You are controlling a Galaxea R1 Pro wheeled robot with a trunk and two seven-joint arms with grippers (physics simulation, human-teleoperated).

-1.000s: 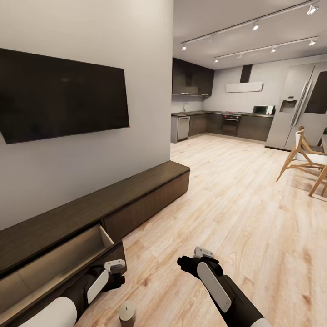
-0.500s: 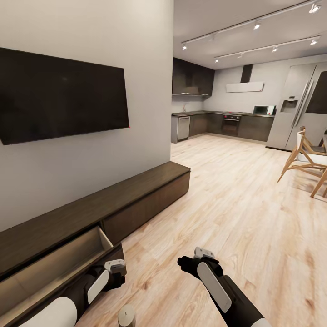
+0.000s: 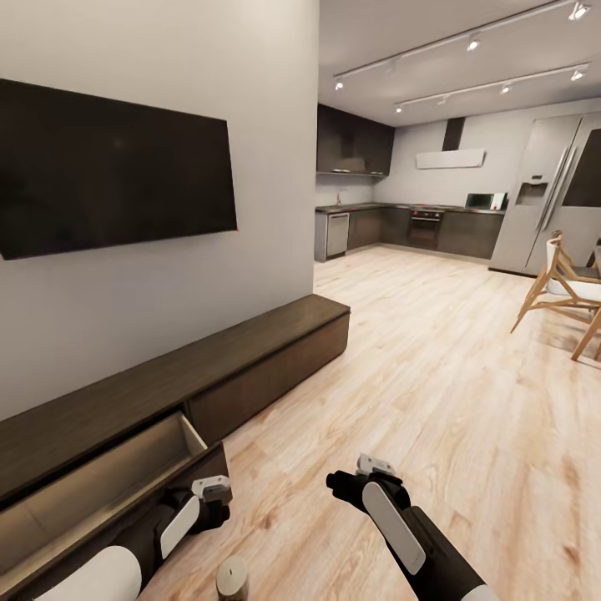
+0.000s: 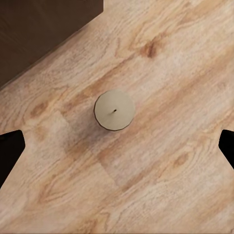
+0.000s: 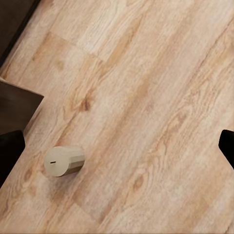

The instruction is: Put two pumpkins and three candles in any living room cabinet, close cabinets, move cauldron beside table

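Observation:
A grey-brown candle (image 3: 233,578) stands upright on the wood floor at the bottom of the head view, just in front of the long dark cabinet (image 3: 250,355). One cabinet drawer (image 3: 100,484) is pulled out, and its tan interior looks bare. My left gripper (image 3: 213,501) hangs open above the candle (image 4: 114,110), whose top sits between the wide-spread dark fingertips (image 4: 9,151). To its right, my right gripper (image 3: 355,484) is open too, and the same candle (image 5: 64,161) shows from the side in the right wrist view. Pumpkins, cauldron and table are out of view.
A large black TV (image 3: 108,179) hangs on the wall above the cabinet. Open wood floor (image 3: 434,392) runs to a kitchen (image 3: 409,225) at the back. A wooden chair (image 3: 563,292) stands at the right edge beside a tall fridge (image 3: 551,192).
The whole head view has shifted very slightly, so the camera moved a little. Both arms and the candle keep their places relative to each other.

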